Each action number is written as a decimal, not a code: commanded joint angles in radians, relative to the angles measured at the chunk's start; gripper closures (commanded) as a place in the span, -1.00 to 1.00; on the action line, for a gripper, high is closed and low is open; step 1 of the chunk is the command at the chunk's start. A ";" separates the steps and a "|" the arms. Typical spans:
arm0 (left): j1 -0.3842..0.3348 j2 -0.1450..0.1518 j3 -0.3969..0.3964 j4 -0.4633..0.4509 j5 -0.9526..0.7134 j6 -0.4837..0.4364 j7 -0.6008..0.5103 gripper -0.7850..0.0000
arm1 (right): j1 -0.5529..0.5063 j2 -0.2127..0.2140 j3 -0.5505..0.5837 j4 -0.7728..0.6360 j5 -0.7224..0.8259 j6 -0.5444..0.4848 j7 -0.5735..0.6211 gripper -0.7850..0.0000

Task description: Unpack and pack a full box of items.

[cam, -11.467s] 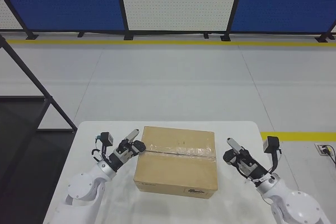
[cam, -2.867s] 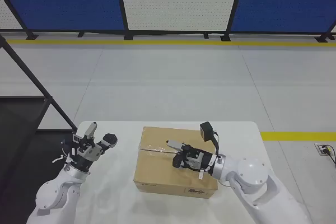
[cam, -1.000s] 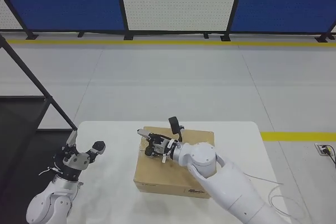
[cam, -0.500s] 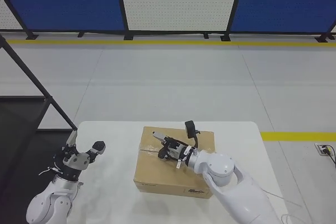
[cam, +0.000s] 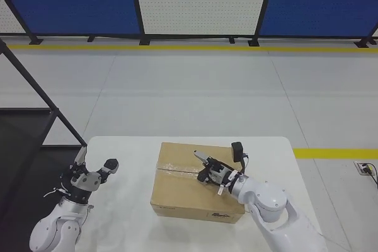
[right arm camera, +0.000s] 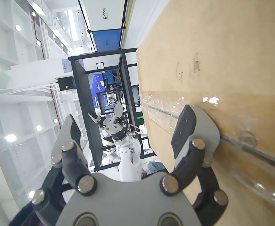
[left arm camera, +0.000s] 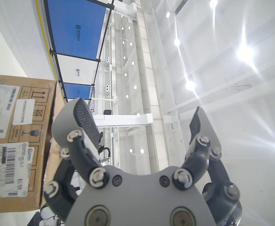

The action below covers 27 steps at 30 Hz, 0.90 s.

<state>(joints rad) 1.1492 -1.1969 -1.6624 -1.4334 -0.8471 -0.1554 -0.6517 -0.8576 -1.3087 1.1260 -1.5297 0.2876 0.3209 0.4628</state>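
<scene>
Two sets of fingers are standing spread. Low at the left of the top view, the left gripper point(cam: 96, 159) is pointing upward near the table point(cam: 120, 148) edge, holding nothing. The right gripper point(cam: 200, 165) is lying over the box point(cam: 195, 198), one finger against the tape point(cam: 176, 169) along the centre seam. The box is sitting sealed in the lower middle of the frame. It is looking like stiff cardboard and, being full, is probably heavy. The crinkled tape seems slick, so the seam is the place to break in and the side walls the place to grip. Against half a second ago, the right gripper is sitting farther right along the seam; the left is keeping its place.
</scene>
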 commanded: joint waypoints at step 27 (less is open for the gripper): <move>0.000 0.000 0.000 0.000 0.000 0.000 0.000 -1.00 | -0.441 0.045 0.356 -0.322 0.058 -0.126 -0.215 -1.00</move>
<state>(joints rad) 1.1492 -1.1969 -1.6624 -1.4334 -0.8471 -0.1554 -0.6517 -1.2817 -1.2640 1.4697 -1.8413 0.3382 0.2052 0.2550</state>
